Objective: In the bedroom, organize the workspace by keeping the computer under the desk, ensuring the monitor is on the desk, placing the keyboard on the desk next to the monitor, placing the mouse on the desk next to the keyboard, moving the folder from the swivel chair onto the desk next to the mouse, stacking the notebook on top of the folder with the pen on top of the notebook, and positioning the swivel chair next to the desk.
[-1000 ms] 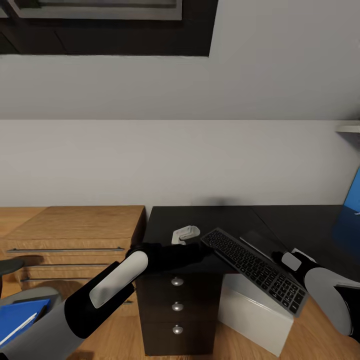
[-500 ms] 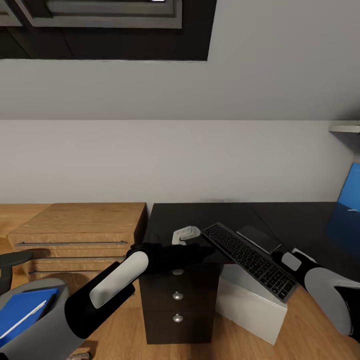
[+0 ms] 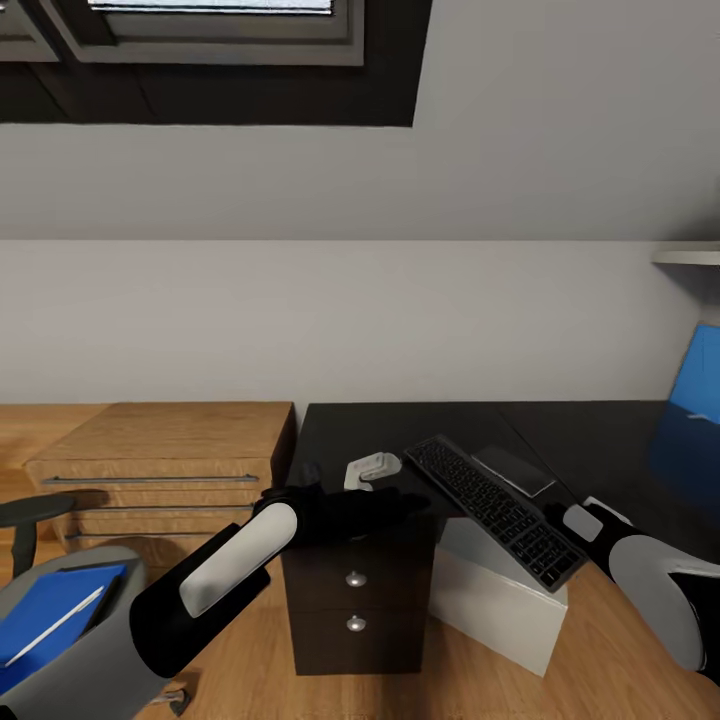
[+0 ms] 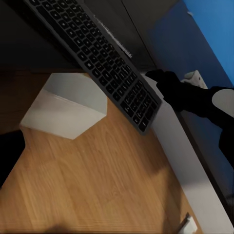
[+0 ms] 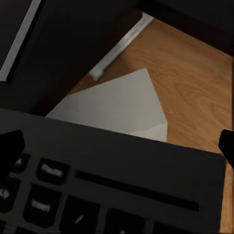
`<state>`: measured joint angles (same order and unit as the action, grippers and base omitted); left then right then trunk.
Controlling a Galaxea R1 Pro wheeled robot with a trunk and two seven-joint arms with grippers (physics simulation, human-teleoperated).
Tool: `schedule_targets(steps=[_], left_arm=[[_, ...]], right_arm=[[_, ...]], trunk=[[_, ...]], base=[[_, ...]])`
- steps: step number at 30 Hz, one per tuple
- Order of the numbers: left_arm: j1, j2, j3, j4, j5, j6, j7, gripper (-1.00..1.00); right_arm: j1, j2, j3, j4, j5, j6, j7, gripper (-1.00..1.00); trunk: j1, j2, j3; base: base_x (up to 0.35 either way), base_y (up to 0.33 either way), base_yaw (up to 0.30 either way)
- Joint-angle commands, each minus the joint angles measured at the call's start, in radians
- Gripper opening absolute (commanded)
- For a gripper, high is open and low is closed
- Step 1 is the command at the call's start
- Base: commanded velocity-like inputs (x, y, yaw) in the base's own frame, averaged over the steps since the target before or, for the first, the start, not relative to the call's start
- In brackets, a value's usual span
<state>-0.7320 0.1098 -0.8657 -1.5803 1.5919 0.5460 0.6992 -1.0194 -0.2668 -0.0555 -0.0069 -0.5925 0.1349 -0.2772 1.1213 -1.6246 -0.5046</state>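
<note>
Right tool, at the lower right of the head view, is beside the near end of the dark keyboard, its black fingers wide open by the keyboard's upper right edge as seen in the left wrist view. The keyboard lies askew, its far end resting on the black tabletop and its near end hanging out above the white computer case that stands on the wooden floor under the tabletop. Its long axis runs diagonally from centre frame toward the lower right, in line with the right forearm.

Left tool reaches in at centre frame, just beside the white mouse lying at the tabletop's front edge above the drawer unit; how far its fingers are parted cannot be made out.

The blue-lit monitor stands at the right edge of the frame, so the keyboard's place lies up and to the right of the right tool, which is the nearer arm. The blue folder rests on the swivel chair at lower left. A wooden dresser stands left of the tabletop.
</note>
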Motion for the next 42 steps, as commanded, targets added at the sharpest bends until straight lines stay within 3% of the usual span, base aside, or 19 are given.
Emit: schedule_targets(steps=[1,42], left_arm=[[-0.001,0.0,-0.001,-0.001,0.008,-0.001,0.008,1.0],[-0.001,0.0,-0.001,-0.001,0.008,-0.001,0.008,1.0]], right_arm=[[-0.001,0.0,-0.006,-0.001,0.005,0.005,-0.003,1.0],[-0.001,0.004,-0.004,-0.001,0.006,0.005,-0.002,1.0]], trunk=[[0.0,-0.001,-0.001],[0.0,-0.001,-0.001]], base=[[-0.149,0.0,0.0],[-0.079,0.041,0.0]])
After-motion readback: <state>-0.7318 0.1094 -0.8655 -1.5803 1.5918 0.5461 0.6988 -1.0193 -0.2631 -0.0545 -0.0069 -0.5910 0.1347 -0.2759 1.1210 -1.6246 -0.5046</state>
